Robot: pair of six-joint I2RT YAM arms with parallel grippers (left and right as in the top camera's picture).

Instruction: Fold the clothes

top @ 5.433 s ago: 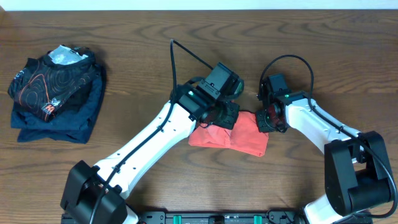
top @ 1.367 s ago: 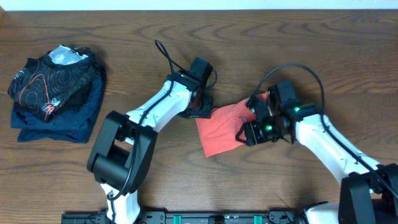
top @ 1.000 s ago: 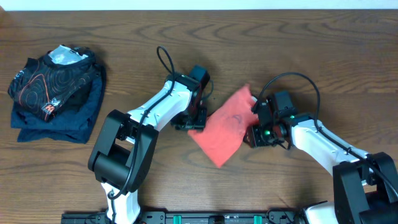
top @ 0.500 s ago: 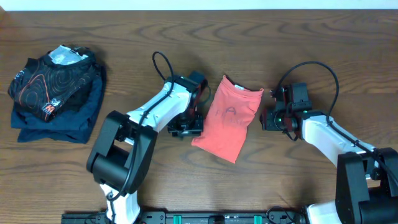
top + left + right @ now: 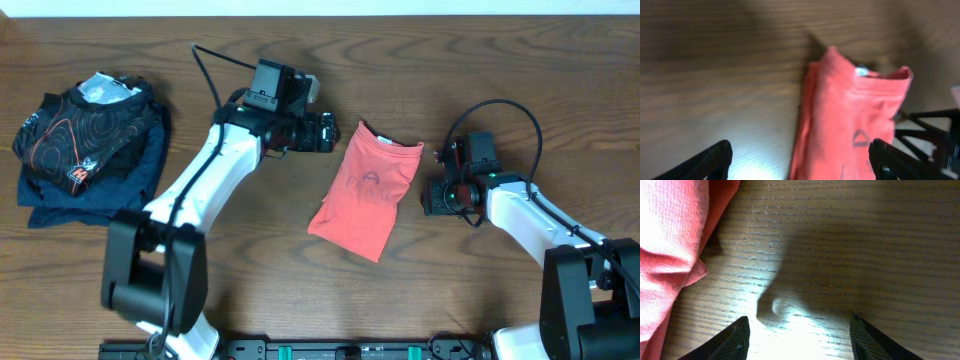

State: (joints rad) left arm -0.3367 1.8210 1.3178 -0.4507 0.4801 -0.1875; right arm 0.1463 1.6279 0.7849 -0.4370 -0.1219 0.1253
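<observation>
Your left arm (image 5: 200, 180), right arm (image 5: 522, 212): white shells, black joints, black wrist blocks. Thin black cable loops off each wrist, far end from base rail (image 5: 330, 350). Rail black, green tabs. Fingertips (image 5: 735, 336) black, tapered.

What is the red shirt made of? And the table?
The red shirt looks like soft knitted cloth, probably cotton: matte, fine weave texture, floppy folds. The table looks like dark wood or wood-look laminate: grain lines, slight sheen.

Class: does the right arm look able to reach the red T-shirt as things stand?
Probably yes: the right gripper is open just beside the red T-shirt, with only bare table between them.
</observation>
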